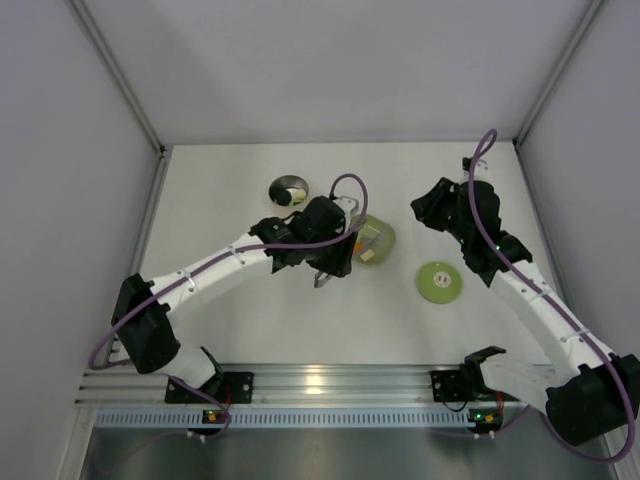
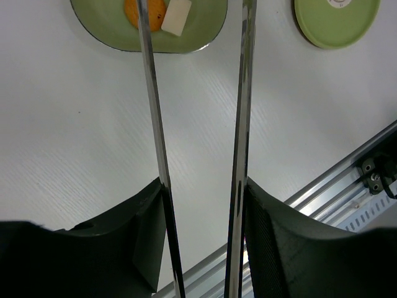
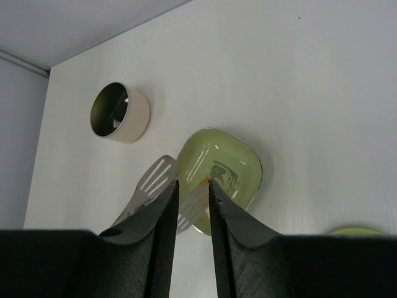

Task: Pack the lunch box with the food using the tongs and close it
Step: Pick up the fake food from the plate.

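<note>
**A:** Where were the tongs, and what held them?

**B:** The left gripper (image 2: 203, 183) held the slim silver metal tongs (image 2: 153, 112). Its two black fingers (image 2: 139, 230) pressed against the outer sides of the two long thin arms. The arms ran on, apart from each other, toward a green rounded-square dish (image 2: 205, 34).

**A:** What food was in view?

**B:** An orange piece (image 2: 131, 11) lay in the dish, with one tong arm crossing over it. A cream-white piece (image 2: 175, 15) lay just beside it.

**A:** And the right gripper?

**B:** The right gripper (image 3: 193, 184) hovered above the white table (image 1: 250, 330), to the right of the dish. Its black fingers stood narrowly apart with nothing between them. Past them, its camera showed the tongs' slotted tips at the rim of the dish.

**A:** Where was the lunch box?

**B:** The small round lunch box (image 1: 289, 190), cream outside and shiny steel inside, stood uncovered on the table, near the left gripper and clear of the dish. What lay inside it could not be told. Its round light-green lid (image 1: 439, 281) with a white centre mark lay flat on the table, on the other side of the dish, well apart from the box.
</note>
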Robot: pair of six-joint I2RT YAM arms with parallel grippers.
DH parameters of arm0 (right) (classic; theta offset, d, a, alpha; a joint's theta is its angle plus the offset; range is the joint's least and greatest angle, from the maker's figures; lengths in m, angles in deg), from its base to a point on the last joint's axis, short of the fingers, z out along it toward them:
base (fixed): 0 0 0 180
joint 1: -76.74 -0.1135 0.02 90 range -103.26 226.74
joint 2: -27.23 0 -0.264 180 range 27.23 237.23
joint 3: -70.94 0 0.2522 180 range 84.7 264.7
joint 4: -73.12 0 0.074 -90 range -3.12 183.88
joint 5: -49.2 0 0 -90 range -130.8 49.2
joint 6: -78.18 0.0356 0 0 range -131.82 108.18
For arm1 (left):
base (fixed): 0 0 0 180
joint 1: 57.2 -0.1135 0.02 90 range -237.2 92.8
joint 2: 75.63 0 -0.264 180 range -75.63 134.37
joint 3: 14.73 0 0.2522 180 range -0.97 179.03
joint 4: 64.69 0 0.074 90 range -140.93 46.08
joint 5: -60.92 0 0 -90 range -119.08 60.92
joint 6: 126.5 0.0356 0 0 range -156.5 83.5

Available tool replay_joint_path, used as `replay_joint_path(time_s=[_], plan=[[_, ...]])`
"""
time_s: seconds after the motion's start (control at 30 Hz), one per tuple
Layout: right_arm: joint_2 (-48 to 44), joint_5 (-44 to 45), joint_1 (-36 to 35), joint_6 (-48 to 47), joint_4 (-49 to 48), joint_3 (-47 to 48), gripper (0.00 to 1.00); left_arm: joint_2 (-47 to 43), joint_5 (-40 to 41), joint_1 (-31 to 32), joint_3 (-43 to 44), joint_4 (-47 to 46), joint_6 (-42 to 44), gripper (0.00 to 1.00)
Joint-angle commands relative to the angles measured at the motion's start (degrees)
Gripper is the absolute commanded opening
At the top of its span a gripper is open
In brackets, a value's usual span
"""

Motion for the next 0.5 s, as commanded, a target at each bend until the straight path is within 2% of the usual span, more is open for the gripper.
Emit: replay_joint_path(time_s=[0.0,0.47], plan=[[-0.06,0.16,-1.06,-0.22,-0.95,0.69,0.25,1.83,0.18,1.57,-0.77,0.87,0.70,0.53],[-0.33,0.60,-1.15,-0.14,-0.95,-0.28,0.25,4.20,0.18,2.45,-3.41,0.70,0.00,0.52]])
